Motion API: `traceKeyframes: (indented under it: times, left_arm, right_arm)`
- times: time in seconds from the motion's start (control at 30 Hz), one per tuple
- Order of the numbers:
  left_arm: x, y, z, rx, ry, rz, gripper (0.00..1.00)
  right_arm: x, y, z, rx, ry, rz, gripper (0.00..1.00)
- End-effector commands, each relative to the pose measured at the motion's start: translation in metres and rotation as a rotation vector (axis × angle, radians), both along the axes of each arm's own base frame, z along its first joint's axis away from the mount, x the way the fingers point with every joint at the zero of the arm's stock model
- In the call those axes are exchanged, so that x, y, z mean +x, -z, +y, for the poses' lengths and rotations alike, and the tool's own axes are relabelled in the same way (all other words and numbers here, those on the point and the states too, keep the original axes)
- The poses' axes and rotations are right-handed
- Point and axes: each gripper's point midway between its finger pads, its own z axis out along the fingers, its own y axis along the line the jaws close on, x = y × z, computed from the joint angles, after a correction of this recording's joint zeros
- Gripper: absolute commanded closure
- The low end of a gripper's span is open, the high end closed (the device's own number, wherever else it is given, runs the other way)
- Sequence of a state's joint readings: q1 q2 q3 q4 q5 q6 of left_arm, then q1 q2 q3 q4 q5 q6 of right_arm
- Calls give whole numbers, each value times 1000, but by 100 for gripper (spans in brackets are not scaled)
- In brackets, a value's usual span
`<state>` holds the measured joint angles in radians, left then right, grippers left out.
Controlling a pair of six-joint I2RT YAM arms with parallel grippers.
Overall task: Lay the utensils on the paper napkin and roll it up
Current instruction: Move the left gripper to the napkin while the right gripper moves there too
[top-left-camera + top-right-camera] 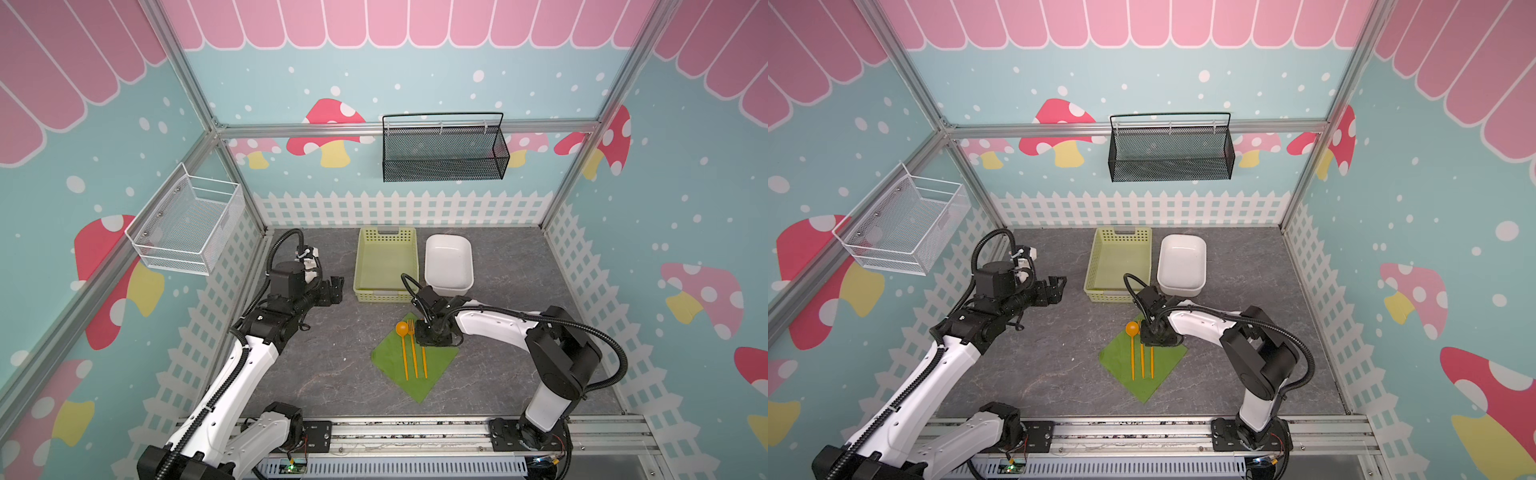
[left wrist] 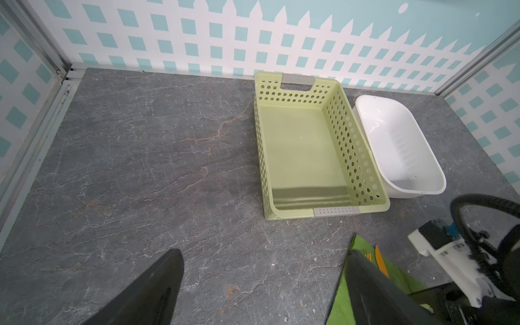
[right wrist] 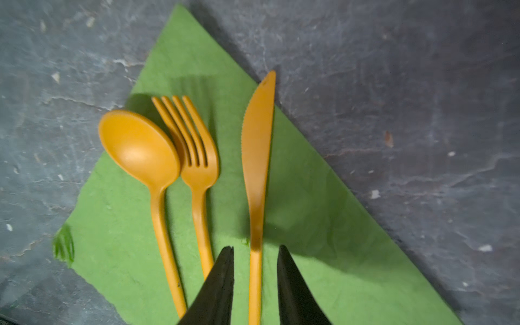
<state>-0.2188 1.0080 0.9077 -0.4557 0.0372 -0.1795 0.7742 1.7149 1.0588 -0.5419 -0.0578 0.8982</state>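
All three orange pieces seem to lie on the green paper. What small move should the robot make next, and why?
Probably lift the right gripper straight up. Its jaws stand apart around the slim orange plastic knife, which lies on the green square paper napkin beside the orange fork and round-bowled spoon; rolling comes next.

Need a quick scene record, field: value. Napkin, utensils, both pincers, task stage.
napkin: green, flat, unrolled
utensils: spoon, fork, knife side by side on the napkin; spoon bowl overhangs its edge
right pincer: open, straddling the knife handle, gaps on both sides
left pincer: open, holds nothing, away from the napkin
basket, dish: empty, behind the napkin
stage: placing done, rolling not begun
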Motion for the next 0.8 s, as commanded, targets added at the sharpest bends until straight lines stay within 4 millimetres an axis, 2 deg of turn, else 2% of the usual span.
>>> traceKeyframes:
  times: [0.0,0.07,0.2,0.4,0.5,0.63,0.7,0.77]
  left_arm:
    - [-1,6,-4,19,-1,13,10]
    - [-1,9,-9,39,1,18,10]
    - [-1,20,-33,33,67,75,12]
    - [-6,37,-67,-67,112,162,23]
    - [-13,48,-97,-113,174,186,27]
    - [-23,64,-134,-174,265,258,31]
    - [-29,67,-147,-199,304,292,35]
    - [-34,70,-151,-206,318,313,38]
  right_arm:
    - [2,-19,-4,-6,-32,-63,69]
    - [2,-24,-5,-2,-58,-93,68]
    - [0,-35,-8,13,-136,-161,67]
    - [-8,-48,-20,2,-272,-261,66]
    - [-10,-64,-13,63,-377,-362,65]
    - [-20,-67,-5,94,-573,-425,63]
    - [-27,-67,-2,104,-665,-447,64]
    - [-32,-68,2,130,-747,-491,65]
